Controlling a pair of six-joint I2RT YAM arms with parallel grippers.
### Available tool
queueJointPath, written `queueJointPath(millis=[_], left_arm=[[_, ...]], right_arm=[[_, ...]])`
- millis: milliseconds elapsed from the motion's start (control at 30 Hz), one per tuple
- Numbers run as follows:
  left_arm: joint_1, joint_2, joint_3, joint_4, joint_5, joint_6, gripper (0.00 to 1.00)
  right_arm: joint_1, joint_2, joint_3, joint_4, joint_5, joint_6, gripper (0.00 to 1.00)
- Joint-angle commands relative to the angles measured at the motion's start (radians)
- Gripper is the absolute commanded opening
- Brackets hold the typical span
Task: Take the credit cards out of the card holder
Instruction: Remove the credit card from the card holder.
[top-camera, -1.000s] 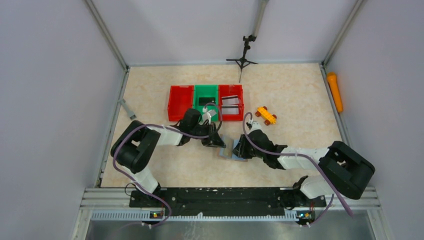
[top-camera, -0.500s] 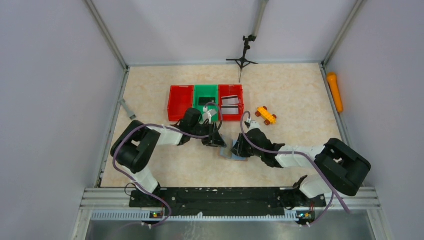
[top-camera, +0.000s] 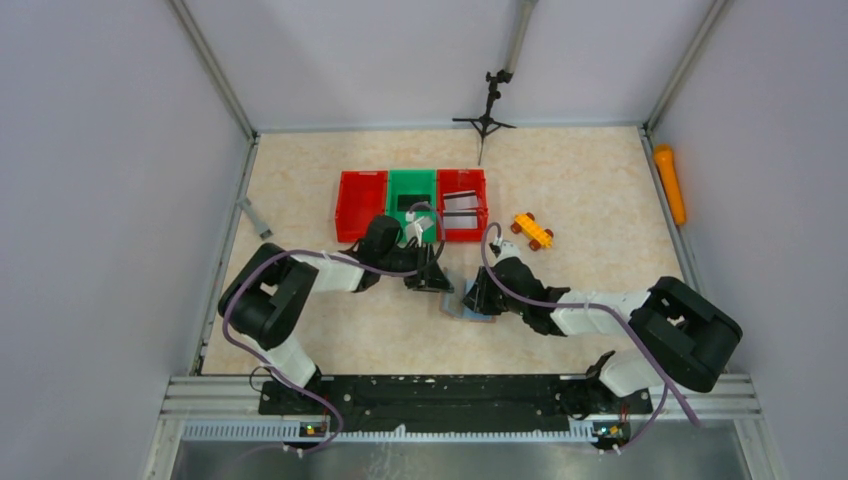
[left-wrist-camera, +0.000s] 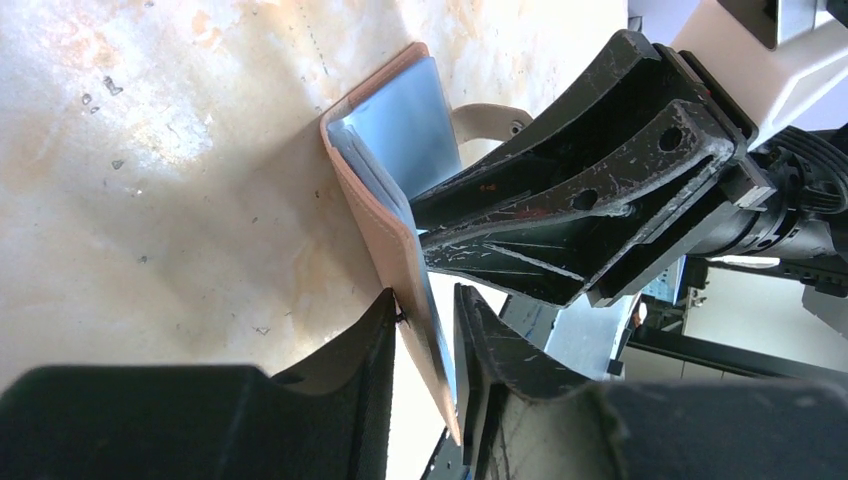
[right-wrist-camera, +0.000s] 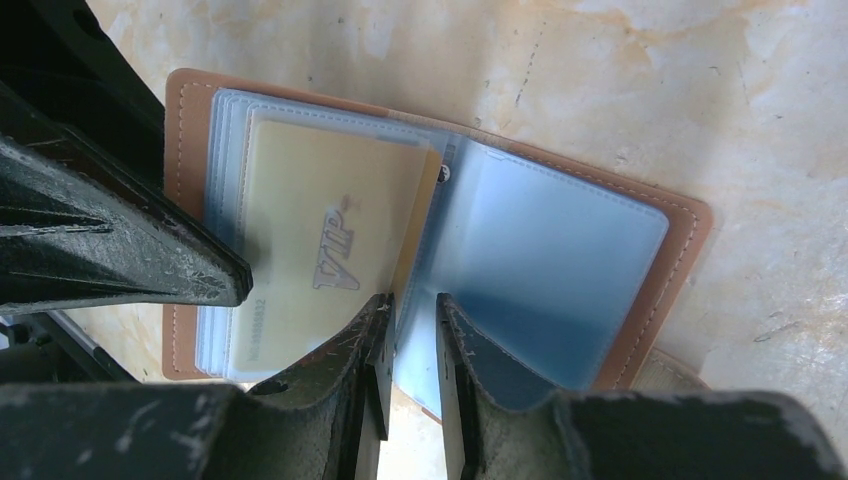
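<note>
The tan card holder lies open on the table between both arms. In the right wrist view its clear sleeves show a gold VIP credit card on the left page and an empty bluish sleeve on the right. My right gripper is open by a narrow gap, its tips on the sleeves at the fold. My left gripper is open a little, and the raised tan cover stands between its fingers, touching the left one. The right gripper's fingers press on the inner page.
Behind the holder stand a red bin, a green bin with a black card in it and a second red bin holding striped cards. A yellow toy car sits to the right. An orange cylinder lies by the right wall.
The left gripper's jaws have widened slightly around the cover. Both arms and the card holder have hardly moved.
</note>
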Motion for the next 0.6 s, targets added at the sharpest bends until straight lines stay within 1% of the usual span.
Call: queueJointPath(millis=[0, 133, 200, 233, 367, 567], left_arm=[[0.0, -0.038, -0.017, 0.089, 0.038, -0.012, 0.28], [-0.001, -0.028, -0.012, 0.089, 0.044, -0.014, 0.21], [0.001, -0.028, -0.013, 0.094, 0.049, -0.019, 0.19], [0.001, -0.029, -0.015, 0.101, 0.054, -0.022, 0.2], [0.001, -0.029, -0.026, 0.146, 0.074, -0.044, 0.25], [0.004, -0.018, -0.032, 0.186, 0.1, -0.071, 0.25]], right_arm=[[0.01, 0.008, 0.023, -0.025, 0.014, -0.015, 0.24], [0.011, 0.003, 0.022, -0.025, 0.013, -0.016, 0.24], [0.011, 0.002, 0.021, -0.025, 0.014, -0.017, 0.24], [0.01, 0.003, 0.021, -0.025, 0.014, -0.016, 0.24], [0.01, 0.003, 0.021, -0.024, 0.012, -0.016, 0.24], [0.011, 0.004, 0.021, -0.025, 0.013, -0.016, 0.24]])
